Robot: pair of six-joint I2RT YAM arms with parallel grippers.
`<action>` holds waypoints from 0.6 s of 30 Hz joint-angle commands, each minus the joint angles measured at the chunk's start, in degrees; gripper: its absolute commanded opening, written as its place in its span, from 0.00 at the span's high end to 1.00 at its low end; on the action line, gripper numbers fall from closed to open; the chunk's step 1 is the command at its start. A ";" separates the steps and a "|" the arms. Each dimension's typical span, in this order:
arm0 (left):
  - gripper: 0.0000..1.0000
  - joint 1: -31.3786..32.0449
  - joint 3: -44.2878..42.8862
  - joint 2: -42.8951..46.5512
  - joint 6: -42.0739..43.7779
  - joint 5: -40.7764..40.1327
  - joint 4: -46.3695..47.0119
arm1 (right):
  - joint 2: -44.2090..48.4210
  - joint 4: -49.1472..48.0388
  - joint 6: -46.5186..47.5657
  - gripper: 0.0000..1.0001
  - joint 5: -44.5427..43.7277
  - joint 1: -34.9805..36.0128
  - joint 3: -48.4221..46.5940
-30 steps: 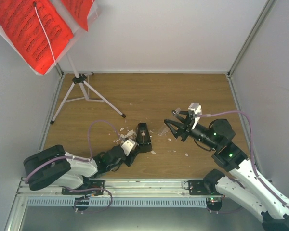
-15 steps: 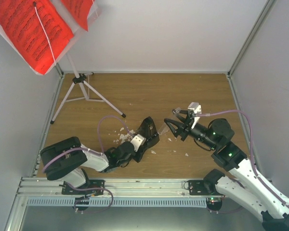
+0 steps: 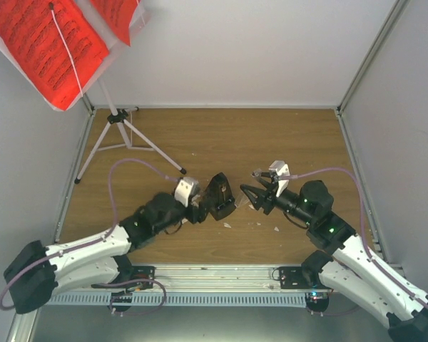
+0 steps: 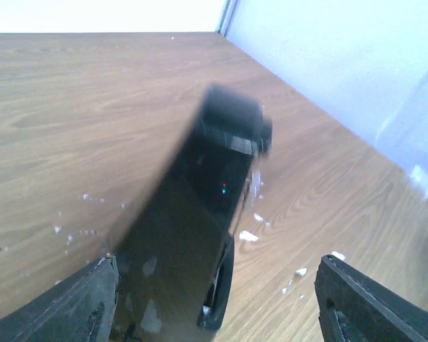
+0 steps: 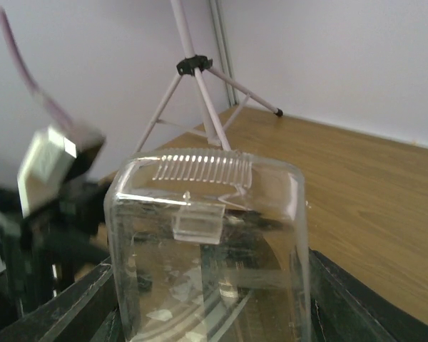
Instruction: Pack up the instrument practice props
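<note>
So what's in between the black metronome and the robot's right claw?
Top view: bare wood floor with a few white crumbs between the metronome and the right gripper. That gripper holds a clear plastic piece, seen by the right wrist camera.

bright red sheets (image 3: pixel 46 43), white stand (image 3: pixel 121 135) — black metronome (image 3: pixel 217 197)

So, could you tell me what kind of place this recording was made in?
Probably a robot test cell, not a real music room: a wooden table boxed in by plain white walls, two arms bolted to a metal rail, and a music stand as prop.
</note>
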State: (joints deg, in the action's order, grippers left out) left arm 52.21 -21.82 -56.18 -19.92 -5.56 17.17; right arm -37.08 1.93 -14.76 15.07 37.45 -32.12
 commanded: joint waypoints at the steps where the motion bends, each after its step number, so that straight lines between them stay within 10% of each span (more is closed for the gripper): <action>1: 0.23 -9.17 -12.35 0.80 -0.49 17.75 -17.18 | 0.69 -4.68 1.40 0.41 -0.89 0.58 2.36; 9: 0.25 -18.14 -34.30 -14.69 9.50 39.71 -33.42 | 0.52 -9.44 0.85 0.41 -3.62 2.84 7.46; 18: 0.28 -21.71 -34.72 -21.41 9.36 47.58 -30.18 | -0.03 -10.06 0.87 0.41 -8.32 6.56 9.31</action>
State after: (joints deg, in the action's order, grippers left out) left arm 31.51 -58.02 -77.54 -10.90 36.36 -15.33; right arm -37.10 -5.17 -14.35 9.67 42.83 -23.64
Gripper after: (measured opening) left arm 0.726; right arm 0.613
